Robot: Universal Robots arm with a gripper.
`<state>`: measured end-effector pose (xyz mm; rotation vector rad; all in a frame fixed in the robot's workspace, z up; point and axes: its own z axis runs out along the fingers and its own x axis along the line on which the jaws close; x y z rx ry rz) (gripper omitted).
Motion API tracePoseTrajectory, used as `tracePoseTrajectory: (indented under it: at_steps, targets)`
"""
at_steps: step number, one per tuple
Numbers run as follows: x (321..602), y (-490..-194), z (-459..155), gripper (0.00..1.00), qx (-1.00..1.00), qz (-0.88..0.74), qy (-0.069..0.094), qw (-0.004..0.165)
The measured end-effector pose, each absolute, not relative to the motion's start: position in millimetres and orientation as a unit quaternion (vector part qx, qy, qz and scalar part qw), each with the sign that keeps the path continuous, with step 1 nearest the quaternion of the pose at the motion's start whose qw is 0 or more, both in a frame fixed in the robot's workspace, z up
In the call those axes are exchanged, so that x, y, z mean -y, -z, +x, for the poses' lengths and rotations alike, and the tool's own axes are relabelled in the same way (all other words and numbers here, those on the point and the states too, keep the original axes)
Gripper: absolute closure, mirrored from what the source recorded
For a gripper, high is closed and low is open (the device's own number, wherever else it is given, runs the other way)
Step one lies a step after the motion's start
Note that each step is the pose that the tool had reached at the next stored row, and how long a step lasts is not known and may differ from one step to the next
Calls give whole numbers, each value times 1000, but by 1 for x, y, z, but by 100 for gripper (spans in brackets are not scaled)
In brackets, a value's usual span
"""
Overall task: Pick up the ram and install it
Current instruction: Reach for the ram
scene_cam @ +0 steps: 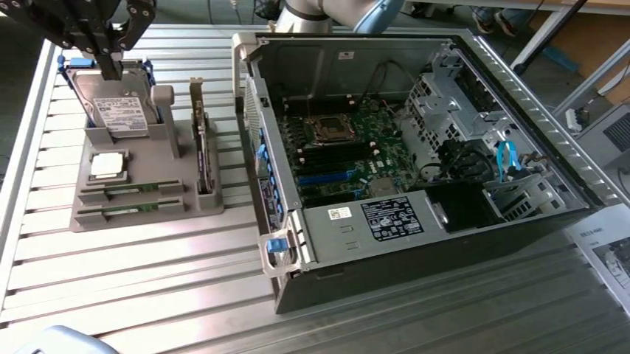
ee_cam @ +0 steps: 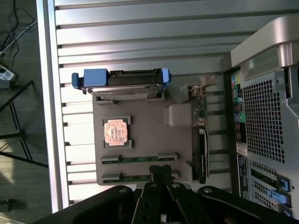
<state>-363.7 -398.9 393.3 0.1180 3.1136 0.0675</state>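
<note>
The ram, a slim green circuit-board stick with small dark chips (ee_cam: 138,158), stands on edge in a slot of the grey moulded holder (ee_cam: 149,130), with its identical twin (ee_cam: 131,178) in the slot just beside it; neither is held. The black jaws (ee_cam: 161,171) are clenched on nothing and hang above the holder, in the wrist view over one end of the twin. The likeliest trouble is that closeness: a jaw coming down between two sticks so near each other could knock or drag the wrong one. Clenched jaws would also strike a stick's top edge rather than straddle it. A thin board gripped off-centre may tilt, and would then jam or flex against a narrow slot on the green motherboard (scene_cam: 340,158) inside the open grey computer case (scene_cam: 295,55).
</note>
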Motion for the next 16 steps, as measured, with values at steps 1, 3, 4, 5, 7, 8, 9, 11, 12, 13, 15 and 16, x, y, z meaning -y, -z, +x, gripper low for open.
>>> tracePoseTrajectory:
  at_steps: [1, 3, 4, 5, 7, 8, 9, 11, 12, 13, 15, 16]
  targets:
    - [399, -393, -365, 90, -999, 38, -22, 12]
    - [399, -393, -369, 90, -999, 38, -22, 12]
    - [399, -393, -371, 90, -999, 38, -22, 12]
    - [399, -393, -372, 90, -999, 38, -22, 12]
    - [399, -393, -376, 90, -999, 38, -22, 12]
    - [399, -393, -378, 90, -999, 38, -22, 12]
    - [399, -393, -379, 90, -999, 38, -22, 12]
    - [399, -393, -383, 90, -999, 38, -22, 12]
    - [399, -393, -385, 90, -999, 38, -22, 12]
    - [399, -393, -386, 90, -999, 38, -22, 12]
    - [399, -393, -386, 90, -999, 38, -22, 12]
    - [399, -393, -386, 90, -999, 38, -22, 12]
